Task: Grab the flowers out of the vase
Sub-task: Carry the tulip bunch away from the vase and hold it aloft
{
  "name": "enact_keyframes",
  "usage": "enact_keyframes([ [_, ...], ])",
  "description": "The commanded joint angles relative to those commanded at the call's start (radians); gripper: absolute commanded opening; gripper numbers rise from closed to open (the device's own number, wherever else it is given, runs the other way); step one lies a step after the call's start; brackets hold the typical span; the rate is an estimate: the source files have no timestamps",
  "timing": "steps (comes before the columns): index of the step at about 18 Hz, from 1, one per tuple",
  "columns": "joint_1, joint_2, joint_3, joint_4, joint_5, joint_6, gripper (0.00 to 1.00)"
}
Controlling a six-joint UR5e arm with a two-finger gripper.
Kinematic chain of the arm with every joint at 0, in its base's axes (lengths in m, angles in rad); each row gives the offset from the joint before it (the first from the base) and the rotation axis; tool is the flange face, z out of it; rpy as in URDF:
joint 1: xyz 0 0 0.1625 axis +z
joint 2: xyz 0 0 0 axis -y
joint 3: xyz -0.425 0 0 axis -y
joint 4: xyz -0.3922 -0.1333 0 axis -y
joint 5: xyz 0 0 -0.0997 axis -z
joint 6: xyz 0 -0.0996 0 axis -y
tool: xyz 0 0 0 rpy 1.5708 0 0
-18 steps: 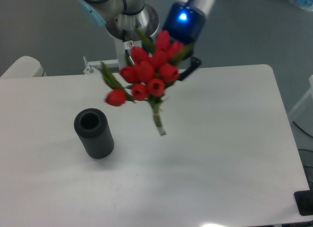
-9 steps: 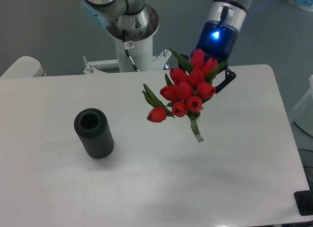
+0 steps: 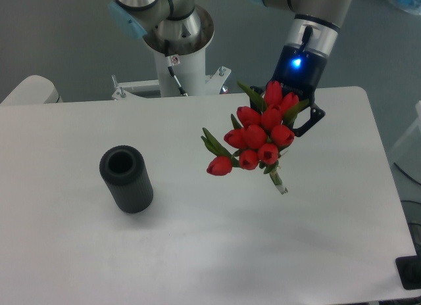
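White desk (image 3: pixel 197 252) nearest. The short ribbed dark grey vase (image 3: pixel 126 179) stands on it at the left, its mouth showing nothing inside. My end effector (image 3: pixel 297 114) grips the bunch of red tulip flowers (image 3: pixel 258 135), airborne, well apart from the vase. Pick looks done; next, hold steady.

Smooth, matt white table (image 3: pixel 197 252). Dull, rough dark vase (image 3: pixel 126 179). Shiny red flowers (image 3: pixel 258 137). Glossy black plastic gripper (image 3: pixel 299 114) with a shiny metal arm (image 3: pixel 161 16).
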Motion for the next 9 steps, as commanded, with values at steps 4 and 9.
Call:
enact_keyframes([
  [4, -0.005, 0.0, 0.002, 0.002, 0.04, 0.002, 0.36],
  [9, -0.008, -0.005, 0.003, 0.003, 0.04, 0.002, 0.36],
])
